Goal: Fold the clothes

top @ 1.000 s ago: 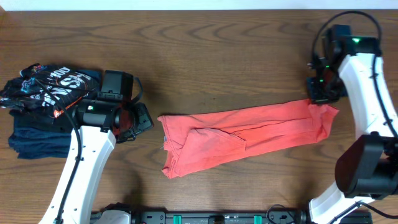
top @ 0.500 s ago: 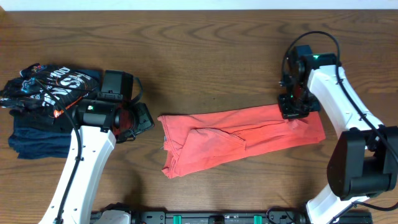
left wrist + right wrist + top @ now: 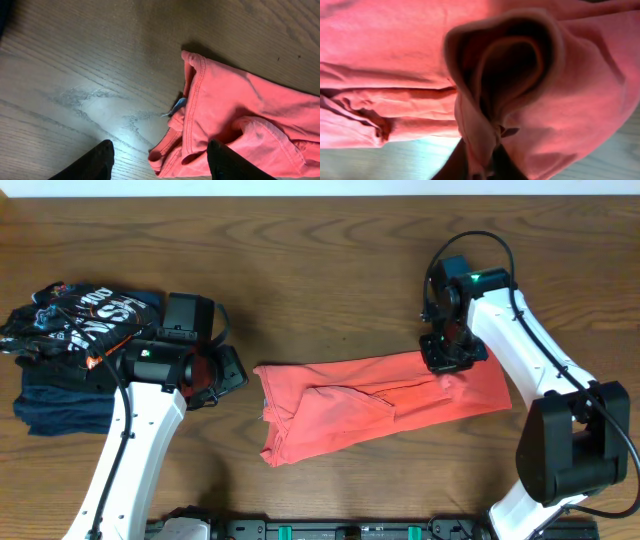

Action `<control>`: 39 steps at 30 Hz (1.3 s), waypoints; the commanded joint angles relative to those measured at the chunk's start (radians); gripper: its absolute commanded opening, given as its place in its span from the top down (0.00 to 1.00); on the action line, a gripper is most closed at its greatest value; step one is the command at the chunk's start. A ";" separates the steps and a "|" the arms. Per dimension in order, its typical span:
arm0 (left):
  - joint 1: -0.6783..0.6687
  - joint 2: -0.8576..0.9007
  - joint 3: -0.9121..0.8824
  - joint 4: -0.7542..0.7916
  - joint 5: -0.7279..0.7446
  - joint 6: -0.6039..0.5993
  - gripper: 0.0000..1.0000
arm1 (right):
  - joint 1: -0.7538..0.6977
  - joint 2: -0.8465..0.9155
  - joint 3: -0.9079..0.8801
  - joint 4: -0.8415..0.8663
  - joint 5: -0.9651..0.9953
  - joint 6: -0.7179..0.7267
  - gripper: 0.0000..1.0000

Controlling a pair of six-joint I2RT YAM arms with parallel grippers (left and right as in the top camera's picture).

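Releasing a raised fold of the orange-red T-shirt (image 3: 380, 400), my right claw (image 3: 480, 167) sat over the garment's right end. My left claw (image 3: 160, 162) hung wide and empty just beside the collar end. The shirt lay as a long crumpled band across the middle of the tabletop (image 3: 320, 270), dark brown grained wood. A stack of dark folded garments (image 3: 60, 360) sat near its left edge.

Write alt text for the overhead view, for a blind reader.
An orange-red T-shirt, folded into a long strip, lies across the wooden table, the right gripper releasing its right end. The left gripper hangs open just off its left end, beside a stack of dark folded garments.
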 commanded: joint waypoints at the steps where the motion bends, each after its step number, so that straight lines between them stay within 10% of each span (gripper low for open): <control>1: 0.005 -0.003 0.004 -0.003 -0.002 0.006 0.38 | 0.018 -0.014 -0.004 0.004 -0.053 0.019 0.62; 5: 0.005 -0.003 0.004 -0.003 -0.002 0.006 0.38 | 0.021 -0.014 -0.004 0.029 -0.121 0.016 0.37; 23: 0.004 -0.002 -0.023 -0.008 0.058 0.018 0.28 | 0.008 -0.083 0.044 0.043 0.115 0.058 0.41; 25: 0.002 0.002 -0.057 0.023 0.118 0.023 0.27 | -0.005 -0.112 0.062 0.044 0.113 0.058 0.35; 28: 0.002 0.019 -0.127 0.094 0.264 0.050 0.26 | -0.032 -0.162 0.069 0.043 0.111 0.058 0.01; 39: 0.002 0.128 -0.307 0.303 0.491 0.142 0.23 | -0.083 -0.183 0.063 0.024 0.111 0.055 0.01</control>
